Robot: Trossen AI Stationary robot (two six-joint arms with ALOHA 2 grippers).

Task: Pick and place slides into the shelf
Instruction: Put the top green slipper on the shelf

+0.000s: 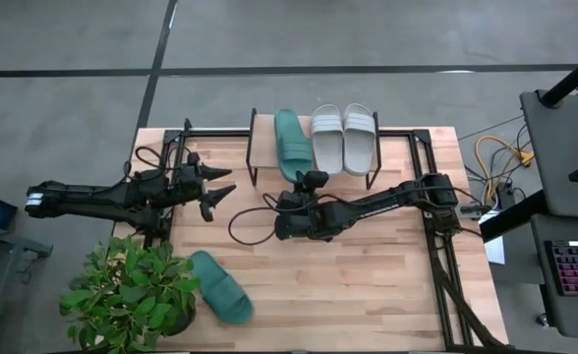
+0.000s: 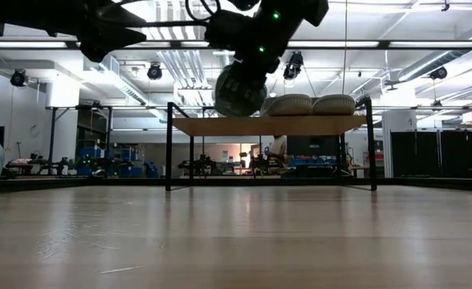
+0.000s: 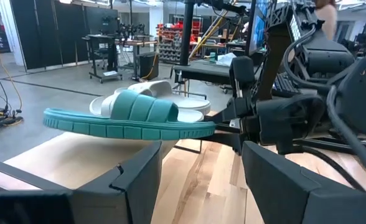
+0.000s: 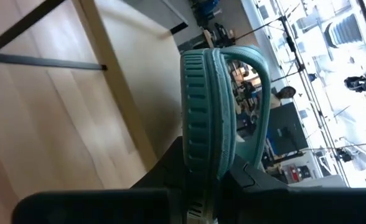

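You get even, soft overhead light on the wooden table [image 1: 368, 275] in the high view, with only faint shadows under the arms and the potted plant [image 1: 132, 295]. In the low view you look into bright ceiling strip lights [image 2: 172, 60]; they leave a pale sheen across the near tabletop, and the arm parts up top read as dark silhouettes. The nearest boards there are soft, out of focus. In the left wrist view your own dark fingers [image 3: 139, 180] are blurred, while the teal slide [image 3: 130, 118] is crisp. In the right wrist view the ceiling lights far behind are blown out white.
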